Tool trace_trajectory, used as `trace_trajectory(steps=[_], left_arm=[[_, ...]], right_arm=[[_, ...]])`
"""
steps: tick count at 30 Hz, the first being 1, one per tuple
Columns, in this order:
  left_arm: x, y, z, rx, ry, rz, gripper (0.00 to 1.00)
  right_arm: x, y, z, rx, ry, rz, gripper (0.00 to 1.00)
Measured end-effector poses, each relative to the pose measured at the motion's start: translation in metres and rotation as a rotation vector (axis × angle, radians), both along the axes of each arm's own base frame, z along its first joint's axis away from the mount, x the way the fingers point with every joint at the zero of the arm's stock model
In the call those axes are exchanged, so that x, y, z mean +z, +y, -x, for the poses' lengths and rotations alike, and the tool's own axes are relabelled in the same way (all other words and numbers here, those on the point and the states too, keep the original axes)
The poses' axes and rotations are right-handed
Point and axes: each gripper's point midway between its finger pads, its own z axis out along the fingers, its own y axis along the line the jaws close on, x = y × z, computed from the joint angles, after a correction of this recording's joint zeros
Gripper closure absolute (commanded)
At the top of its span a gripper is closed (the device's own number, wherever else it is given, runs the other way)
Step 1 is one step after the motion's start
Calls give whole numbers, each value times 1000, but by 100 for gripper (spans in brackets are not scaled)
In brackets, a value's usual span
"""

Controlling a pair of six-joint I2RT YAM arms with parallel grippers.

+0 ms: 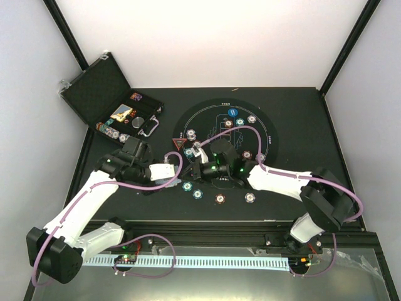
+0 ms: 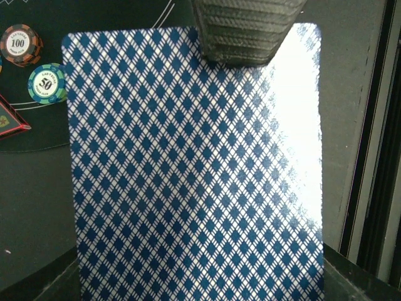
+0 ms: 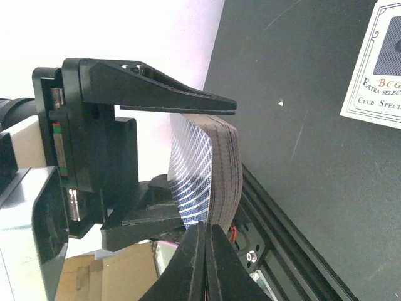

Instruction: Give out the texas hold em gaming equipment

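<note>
Just left of the mat [image 1: 188, 116], the left gripper [image 1: 156, 172] clamps the card deck [image 2: 188, 188] (blue diamond backs); the right gripper [image 3: 204, 241] is pinched closed at its edge.

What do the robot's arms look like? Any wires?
The left arm and right arm have white shells and black joints. A purple cable loops along each. Tiny green lights glow near the right wrist. The jaws are black.

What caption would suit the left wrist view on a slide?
The left hand grips a deck of blue diamond-backed cards; a 100 chip and a 50 chip lie at upper left.
</note>
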Motion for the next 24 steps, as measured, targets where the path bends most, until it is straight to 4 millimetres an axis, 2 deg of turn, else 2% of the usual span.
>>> trace_trajectory(steps=[9,13,19,24], left_arm=[[-3,0,0,4,10,-4,98],[-3,2,-1,9,4,-12,99],[-10,10,-1,36,16,-40,98],[-12,14,0,46,26,-53,98]], right_arm=[[7,0,2,6,23,-69,99],[1,-15,-5,-11,44,-75,99],[3,-52,-46,-108,32,-73,99],[-6,-75,-78,-164,32,-32,99]])
